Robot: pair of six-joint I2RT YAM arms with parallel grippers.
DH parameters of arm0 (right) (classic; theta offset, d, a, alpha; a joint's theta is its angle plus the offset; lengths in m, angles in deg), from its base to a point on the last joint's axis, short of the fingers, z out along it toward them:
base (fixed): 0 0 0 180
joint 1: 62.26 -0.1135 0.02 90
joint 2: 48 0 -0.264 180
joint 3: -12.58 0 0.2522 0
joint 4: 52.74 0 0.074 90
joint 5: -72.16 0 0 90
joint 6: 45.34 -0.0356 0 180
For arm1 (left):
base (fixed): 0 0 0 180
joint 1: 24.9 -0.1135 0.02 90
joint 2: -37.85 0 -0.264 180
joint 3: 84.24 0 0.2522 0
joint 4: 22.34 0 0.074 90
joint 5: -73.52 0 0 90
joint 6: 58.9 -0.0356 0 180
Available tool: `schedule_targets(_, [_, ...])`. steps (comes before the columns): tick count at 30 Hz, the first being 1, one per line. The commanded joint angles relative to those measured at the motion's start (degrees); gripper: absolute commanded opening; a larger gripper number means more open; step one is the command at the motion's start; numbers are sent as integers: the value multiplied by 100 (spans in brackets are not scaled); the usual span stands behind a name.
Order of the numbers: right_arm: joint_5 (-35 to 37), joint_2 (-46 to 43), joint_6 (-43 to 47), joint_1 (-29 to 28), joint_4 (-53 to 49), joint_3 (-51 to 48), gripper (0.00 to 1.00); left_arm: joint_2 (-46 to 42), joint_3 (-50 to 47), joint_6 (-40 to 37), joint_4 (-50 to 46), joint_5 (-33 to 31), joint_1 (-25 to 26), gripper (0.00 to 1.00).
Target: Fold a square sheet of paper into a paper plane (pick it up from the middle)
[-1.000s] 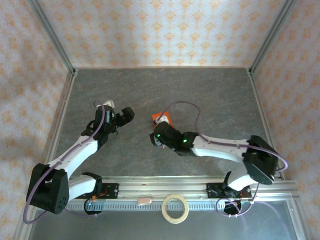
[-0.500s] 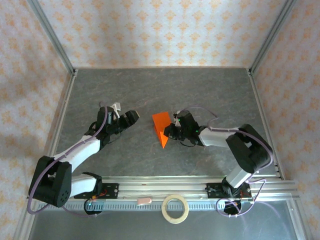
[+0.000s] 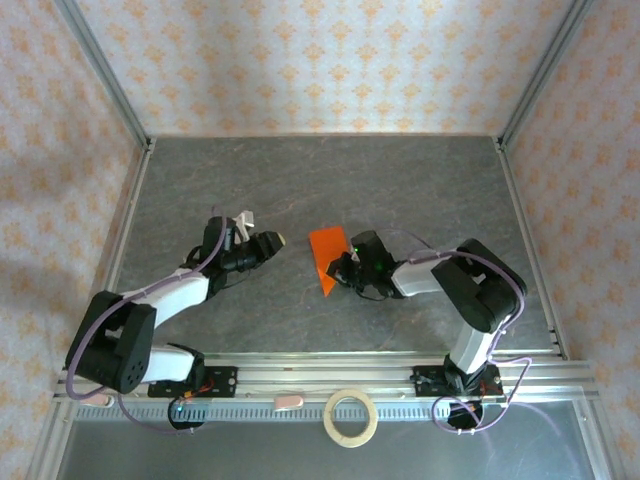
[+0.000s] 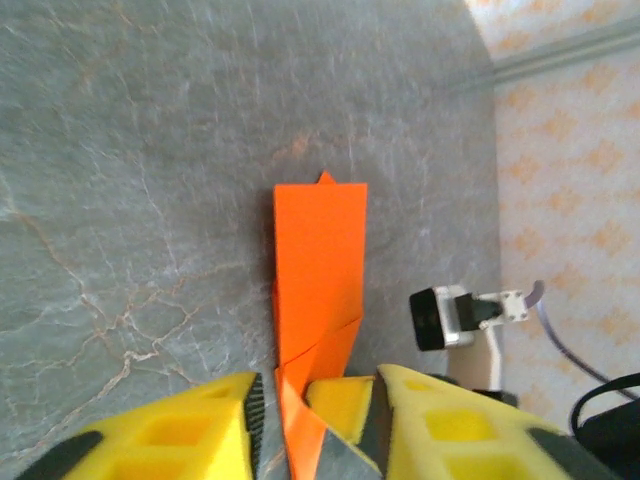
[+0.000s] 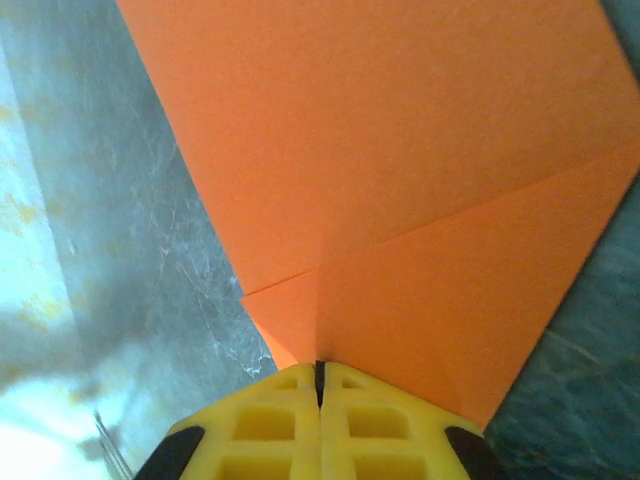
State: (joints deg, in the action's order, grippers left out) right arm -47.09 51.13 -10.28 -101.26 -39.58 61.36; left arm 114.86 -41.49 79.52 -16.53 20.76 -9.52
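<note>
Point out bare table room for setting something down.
Bare: the far half of the grey stone-patterned table along the back wall, and the near strip along the metal front rail. Crowded: the centre, around the left gripper, bright orange paper plane and right gripper.

Yellow fingers (image 4: 170, 435) sit low in frame, a narrow gap between them. In that gap is the near end of the orange plane (image 4: 320, 260); whether they touch it, can't tell. The plane runs straight away over the grey marbled desk (image 4: 130, 180), long and narrow, with a diagonal fold near the fingers and a small point at its squared far end. To its right, apart from it, there's a white-and-black block (image 4: 455, 315), with a papered wall (image 4: 570, 150) beyond.
</note>
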Motion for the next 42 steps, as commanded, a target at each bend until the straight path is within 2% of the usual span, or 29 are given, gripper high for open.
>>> schedule_targets(1, [1006,-303,-1291,-226,598,-639,0,239,226,43,424,139,248,27])
schedule_targets(5, [2428,-915,-2441,-846,1223,-1176,1,628,410,182,673,161,558,15])
schedule_targets(8, [2953,-1235,-2837,-1111,1613,-1357,1,889,612,187,707,156,775,11])
schedule_targets(11, [2890,-1517,-2495,-1105,1680,-1240,7,1094,766,196,708,183,943,9])
schedule_targets(15, [2835,-1936,-1735,-929,646,-950,16,1279,943,194,718,206,1116,8])
schedule_targets(21, [2673,-2679,-1275,-208,65,-1409,19,1518,1237,161,687,225,1376,8])
schedule_targets(25, [2599,-3113,-784,42,-204,-1560,27,1861,1572,73,541,234,1593,8])
schedule_targets(32, [1310,-2629,-309,579,-518,-1270,29,2529,2162,20,263,197,1697,6])
schedule_targets(42, [575,-1990,279,830,-919,-816,32,3048,2471,-263,-256,-27,1697,0])
